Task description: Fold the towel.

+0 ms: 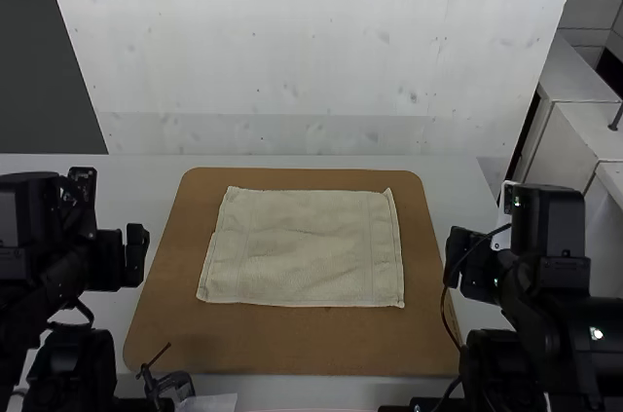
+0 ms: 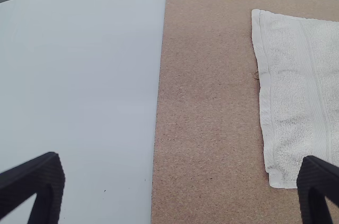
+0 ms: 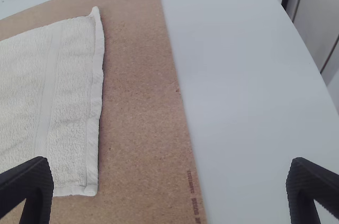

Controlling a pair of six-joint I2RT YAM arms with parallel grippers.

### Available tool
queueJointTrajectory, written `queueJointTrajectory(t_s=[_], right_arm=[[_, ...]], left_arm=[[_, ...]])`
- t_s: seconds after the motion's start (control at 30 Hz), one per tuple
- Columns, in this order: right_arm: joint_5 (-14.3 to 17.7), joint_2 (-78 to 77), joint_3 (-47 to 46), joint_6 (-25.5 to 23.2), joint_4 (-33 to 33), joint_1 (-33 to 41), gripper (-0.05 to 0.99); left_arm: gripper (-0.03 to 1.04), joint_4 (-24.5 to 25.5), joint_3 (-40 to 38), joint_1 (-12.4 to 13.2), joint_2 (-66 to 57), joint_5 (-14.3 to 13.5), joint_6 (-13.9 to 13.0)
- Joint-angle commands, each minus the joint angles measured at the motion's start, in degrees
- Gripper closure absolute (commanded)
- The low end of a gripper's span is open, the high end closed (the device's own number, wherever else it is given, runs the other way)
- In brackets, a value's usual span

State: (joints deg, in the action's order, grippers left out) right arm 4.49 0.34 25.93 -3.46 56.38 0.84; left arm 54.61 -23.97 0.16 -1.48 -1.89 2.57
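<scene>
Towel [image 1: 304, 248], spread, between left and right jaws

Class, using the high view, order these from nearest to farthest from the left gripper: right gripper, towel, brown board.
1. Brown board, left edge close by
2. Towel, toward the middle
3. Right gripper, on the view's right side

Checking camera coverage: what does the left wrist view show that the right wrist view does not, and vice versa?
Left wrist: left edges of the towel and brown board, plus table left of them.

Right wrist: right edges of towel and board, printed marks by the board's edge, and the table's right edge.

Both: towel lying flat on the board, and an open gripper, left gripper or right gripper respectively.
</scene>
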Motion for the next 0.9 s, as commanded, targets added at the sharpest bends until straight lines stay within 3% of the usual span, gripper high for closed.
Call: queueJointTrajectory(t_s=[0.0, 0.53, 0.73, 0.87], right_arm=[[-2.8, -1.1, -0.4, -0.6, -1.2, 0.2, -0.02], [-2.8, -1.1, -0.4, -0.2, -1.3, 0.2, -0.02], [-2.8, 4.0, 0.9, -0.1, -3.2, 3.4, -0.02], [-2.8, 13.7, 1.0, -0.1, -10.9, 3.2, -0.02]], left_arm=[[0.03, -0.3, -1.3, 0.4, 1.7, 0.0, 0.1], [0.03, -0.6, -1.1, 0.3, 1.4, -0.5, -0.4], [0.03, -2.8, -2.0, 0.0, -5.8, 4.0, -1.1], [0.04, -8.1, -4.3, -0.4, -14.5, 4.0, -2.2]])
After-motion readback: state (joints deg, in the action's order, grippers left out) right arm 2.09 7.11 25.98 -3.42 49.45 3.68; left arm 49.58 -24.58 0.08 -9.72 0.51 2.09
